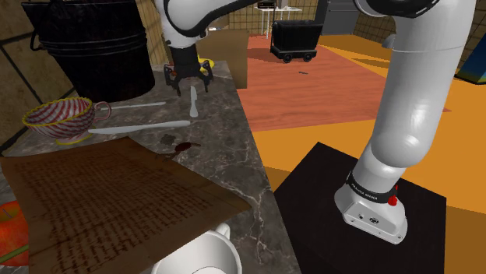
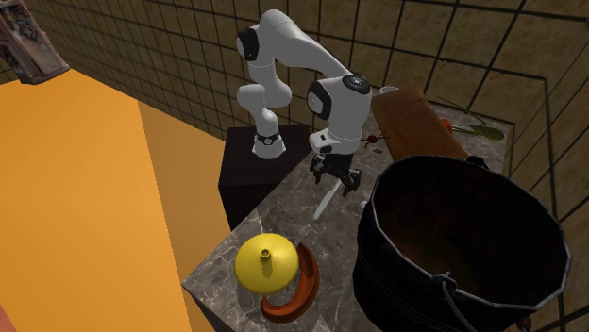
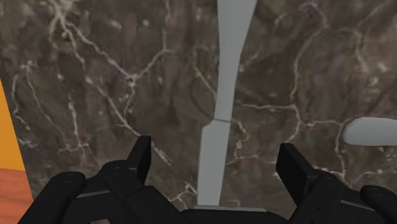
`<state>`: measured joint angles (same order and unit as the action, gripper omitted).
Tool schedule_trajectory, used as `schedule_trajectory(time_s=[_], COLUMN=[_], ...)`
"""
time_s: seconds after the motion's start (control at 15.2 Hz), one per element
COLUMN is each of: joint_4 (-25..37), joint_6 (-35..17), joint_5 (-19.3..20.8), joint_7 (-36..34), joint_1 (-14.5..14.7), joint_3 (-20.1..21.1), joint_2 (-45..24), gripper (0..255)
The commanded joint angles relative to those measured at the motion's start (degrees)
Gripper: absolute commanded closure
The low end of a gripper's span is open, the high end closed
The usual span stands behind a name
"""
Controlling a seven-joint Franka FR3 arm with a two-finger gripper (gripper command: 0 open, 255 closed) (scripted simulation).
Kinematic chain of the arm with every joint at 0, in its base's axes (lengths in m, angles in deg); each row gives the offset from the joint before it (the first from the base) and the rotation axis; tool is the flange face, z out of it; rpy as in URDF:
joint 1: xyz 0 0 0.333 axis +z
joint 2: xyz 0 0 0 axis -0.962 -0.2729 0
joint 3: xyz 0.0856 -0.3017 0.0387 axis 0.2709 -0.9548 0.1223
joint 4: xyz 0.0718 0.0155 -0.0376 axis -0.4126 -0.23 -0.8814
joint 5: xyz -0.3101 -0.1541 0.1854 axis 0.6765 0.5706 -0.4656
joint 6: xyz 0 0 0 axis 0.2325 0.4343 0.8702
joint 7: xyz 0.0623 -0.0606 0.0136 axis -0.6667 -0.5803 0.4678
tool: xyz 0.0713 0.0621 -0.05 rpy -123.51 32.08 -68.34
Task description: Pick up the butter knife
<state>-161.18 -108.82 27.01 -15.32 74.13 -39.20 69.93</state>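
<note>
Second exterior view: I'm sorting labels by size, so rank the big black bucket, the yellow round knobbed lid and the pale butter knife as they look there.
1. Big black bucket, by far the largest, though also nearest the camera.
2. Yellow round knobbed lid.
3. Pale butter knife, a slim strip, the smallest.
</note>
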Motion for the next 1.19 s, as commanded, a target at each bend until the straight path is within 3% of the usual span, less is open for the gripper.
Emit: schedule_trajectory(time_s=[0.0,0.2,0.26,0.86,1.12], joint_4=[-1.2,-2.1,-2.2,-2.1,0.3], joint_6=[-1.4,-2.6,-2.6,-2.5,0.3], joint_5=[0.2,0.4,0.4,0.4,0.0], joint_7=[-0.3,-0.5,-0.4,-0.5,0.0], joint_1=[0.0,0.0,-0.1,0.0,0.0], joint_3=[-0.1,-0.1,-0.1,-0.1,0.0], joint_2=[-0.3,-0.5,-0.5,-0.5,0.0], gripper=[0,0,255,255,255])
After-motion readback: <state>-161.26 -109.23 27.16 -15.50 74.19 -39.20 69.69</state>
